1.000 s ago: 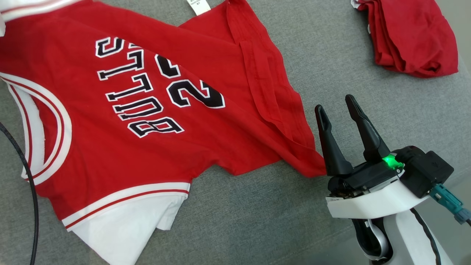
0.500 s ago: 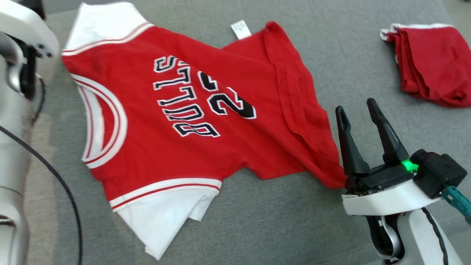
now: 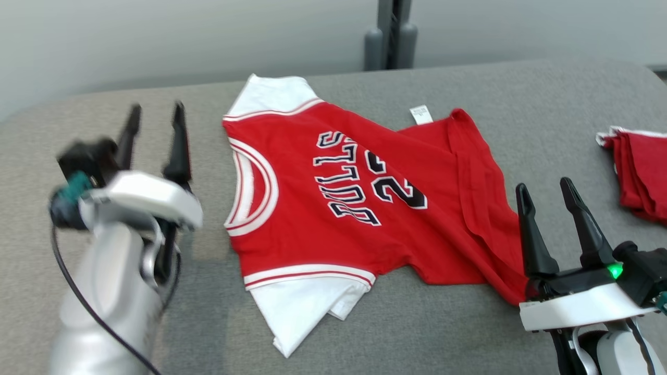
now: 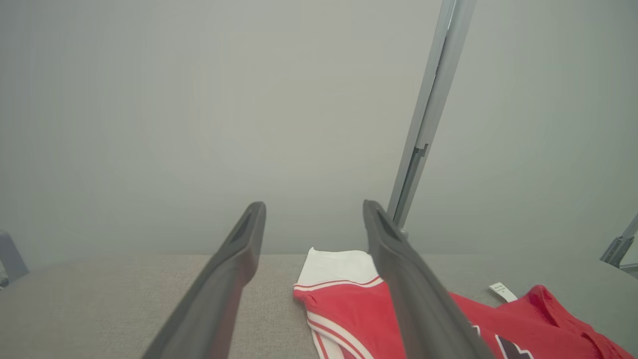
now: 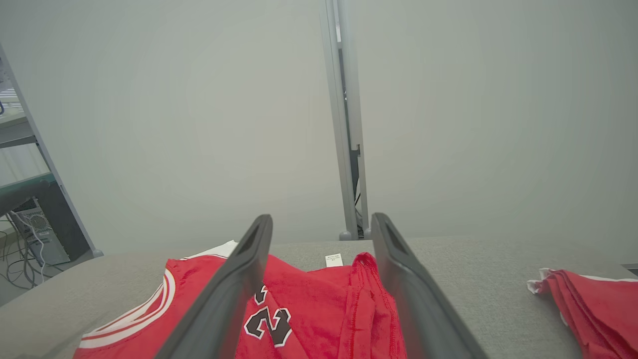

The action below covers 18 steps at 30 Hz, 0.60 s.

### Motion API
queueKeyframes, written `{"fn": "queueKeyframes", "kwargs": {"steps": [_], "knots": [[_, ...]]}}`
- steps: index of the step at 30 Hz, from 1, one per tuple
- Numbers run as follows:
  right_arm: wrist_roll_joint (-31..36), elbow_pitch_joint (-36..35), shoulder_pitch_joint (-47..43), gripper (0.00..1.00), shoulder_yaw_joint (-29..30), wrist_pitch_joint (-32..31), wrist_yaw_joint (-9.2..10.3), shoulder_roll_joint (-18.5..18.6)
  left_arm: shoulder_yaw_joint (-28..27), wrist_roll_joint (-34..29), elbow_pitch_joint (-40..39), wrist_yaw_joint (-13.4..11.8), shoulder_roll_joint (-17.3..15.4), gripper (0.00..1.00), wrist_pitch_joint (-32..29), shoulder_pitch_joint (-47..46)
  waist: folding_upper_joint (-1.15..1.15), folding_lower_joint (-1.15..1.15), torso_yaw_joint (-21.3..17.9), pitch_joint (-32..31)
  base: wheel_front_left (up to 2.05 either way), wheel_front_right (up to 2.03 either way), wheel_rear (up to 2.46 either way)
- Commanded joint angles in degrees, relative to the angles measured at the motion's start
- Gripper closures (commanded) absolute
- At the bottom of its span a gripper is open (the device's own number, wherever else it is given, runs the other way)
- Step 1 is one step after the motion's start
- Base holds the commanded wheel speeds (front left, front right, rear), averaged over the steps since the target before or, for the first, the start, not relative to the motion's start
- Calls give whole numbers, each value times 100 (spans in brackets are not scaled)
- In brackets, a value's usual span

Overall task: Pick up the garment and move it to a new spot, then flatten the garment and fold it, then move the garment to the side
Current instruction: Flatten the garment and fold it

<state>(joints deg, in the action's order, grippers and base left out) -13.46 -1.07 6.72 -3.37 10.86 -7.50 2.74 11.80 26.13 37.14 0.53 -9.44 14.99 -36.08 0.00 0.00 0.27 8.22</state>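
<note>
The garment [image 3: 333, 203] is a red basketball jersey with white sleeves, black lettering and a number, lying spread on the grey cushioned surface [image 3: 417, 323]. Its hem edge is folded over at the right, with a small white label at the far side. My left gripper [image 3: 155, 115] is open, raised left of the jersey and holding nothing. My right gripper [image 3: 544, 190] is open beside the jersey's near right corner. In the left wrist view the garment [image 4: 349, 299] lies below my open left gripper [image 4: 314, 209]. In the right wrist view the garment [image 5: 309, 309] lies under my open right gripper [image 5: 321, 222].
A second red garment, folded [image 3: 638, 172], lies at the right edge of the surface and shows as a red pile [image 5: 593, 299] in the right wrist view. A grey metal post [image 3: 390, 34] stands behind the surface against a pale wall. A black cable hangs by my left arm.
The head camera has pulled back and up, so the whole jersey and the back wall show now. My left arm has come into view, raised, with its gripper open. The right gripper stays open.
</note>
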Motion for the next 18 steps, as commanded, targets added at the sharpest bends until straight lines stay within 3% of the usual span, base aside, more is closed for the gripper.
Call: {"fn": "queueKeyframes", "kwargs": {"steps": [1, 8, 14, 18], "knots": [[29, -31, -79, 0, 31, -28, 2, 33, -2, -76, -144, -34, 37, 0, 22, 212, 0, 0, 298, -301, 0, 0, 0], [-1, -179, -335, 0, 89, -177, 2, 32, 150, -129, -1223, -154, 335, 0, 23, 1861, 0, 0, 515, -592, 0, 0, 0], [33, -323, -379, 0, 95, -280, 2, 32, 377, -253, -1500, -249, 426, 0, 25, 2516, 0, 0, 574, -609, 0, 0, 0], [40, -379, -405, 0, 85, -316, 2, 32, 681, -317, -1479, -163, 484, 0, -63, 2743, 0, 0, 584, -565, 0, 0, 0]]}}
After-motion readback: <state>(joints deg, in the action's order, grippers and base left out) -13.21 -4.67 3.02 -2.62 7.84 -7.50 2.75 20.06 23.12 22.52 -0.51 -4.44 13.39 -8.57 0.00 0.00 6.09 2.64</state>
